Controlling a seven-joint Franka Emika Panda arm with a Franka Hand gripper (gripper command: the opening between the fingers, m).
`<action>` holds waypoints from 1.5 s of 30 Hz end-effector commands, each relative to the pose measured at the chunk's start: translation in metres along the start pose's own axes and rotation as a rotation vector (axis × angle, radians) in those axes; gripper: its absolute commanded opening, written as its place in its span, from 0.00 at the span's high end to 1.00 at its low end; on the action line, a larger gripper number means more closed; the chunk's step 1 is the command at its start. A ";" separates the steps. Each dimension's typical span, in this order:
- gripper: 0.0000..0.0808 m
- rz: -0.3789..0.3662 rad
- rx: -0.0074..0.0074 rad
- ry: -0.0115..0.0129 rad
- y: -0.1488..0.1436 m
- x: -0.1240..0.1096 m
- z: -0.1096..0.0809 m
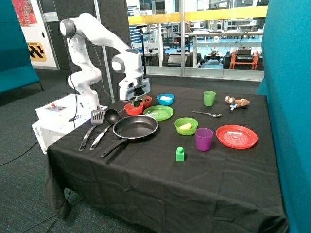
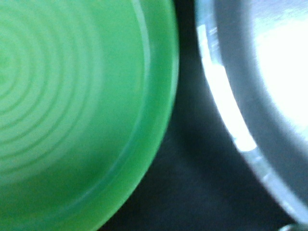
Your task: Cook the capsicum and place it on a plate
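Note:
The capsicum (image 1: pixel 136 104) shows as a small dark green lump at the red bowl (image 1: pixel 132 110) behind the black frying pan (image 1: pixel 136 127). My gripper (image 1: pixel 137 100) hangs directly over that bowl, right at the capsicum; I cannot tell whether it touches or holds it. The lime-green plate (image 1: pixel 158 113) lies empty beside the pan and the red bowl. The wrist view shows only the ridged plate (image 2: pixel 72 110) and the pan's rim (image 2: pixel 226 110) with black cloth between them. The pan is empty.
A spatula (image 1: pixel 92 127) and ladle (image 1: pixel 106 124) lie beside the pan. Around the plate are a second red bowl (image 1: pixel 147 100), a blue bowl (image 1: pixel 165 99), a lime-green bowl (image 1: pixel 186 126) with a yellow piece, a purple cup (image 1: pixel 203 139), a red plate (image 1: pixel 236 136), a green cup (image 1: pixel 209 98), a spoon (image 1: pixel 208 114) and a green block (image 1: pixel 180 154).

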State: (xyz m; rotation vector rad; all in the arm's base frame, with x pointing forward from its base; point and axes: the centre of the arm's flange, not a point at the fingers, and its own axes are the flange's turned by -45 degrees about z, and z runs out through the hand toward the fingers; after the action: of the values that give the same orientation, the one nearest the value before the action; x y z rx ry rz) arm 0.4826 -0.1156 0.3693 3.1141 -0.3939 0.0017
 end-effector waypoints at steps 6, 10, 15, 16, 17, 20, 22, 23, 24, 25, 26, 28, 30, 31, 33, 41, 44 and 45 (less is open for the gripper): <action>1.00 0.075 0.0024 -0.0015 0.032 0.026 0.009; 1.00 0.090 0.0024 -0.0015 0.039 0.032 0.020; 1.00 0.094 0.0024 -0.0015 0.045 0.037 0.032; 1.00 0.098 0.0024 -0.0015 0.046 0.039 0.036; 1.00 0.100 0.0024 -0.0015 0.048 0.040 0.039; 1.00 0.111 0.0024 -0.0015 0.052 0.043 0.045; 1.00 0.114 0.0024 -0.0015 0.055 0.045 0.047; 1.00 0.117 0.0024 -0.0015 0.057 0.046 0.048; 1.00 0.118 0.0024 -0.0015 0.059 0.048 0.048; 1.00 0.120 0.0024 -0.0015 0.061 0.050 0.049; 1.00 0.122 0.0024 -0.0016 0.063 0.052 0.049; 1.00 0.129 0.0024 -0.0016 0.068 0.056 0.048; 1.00 0.131 0.0024 -0.0016 0.072 0.060 0.048; 1.00 0.133 0.0024 -0.0016 0.074 0.061 0.048; 1.00 0.129 0.0024 -0.0016 0.077 0.063 0.049; 1.00 0.132 0.0024 -0.0016 0.083 0.060 0.065; 0.89 0.126 0.0024 -0.0016 0.082 0.058 0.068; 0.75 0.123 0.0024 -0.0016 0.082 0.058 0.069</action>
State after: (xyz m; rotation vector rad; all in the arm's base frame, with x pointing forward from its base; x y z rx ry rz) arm 0.5199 -0.2044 0.3134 3.0857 -0.5929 -0.0041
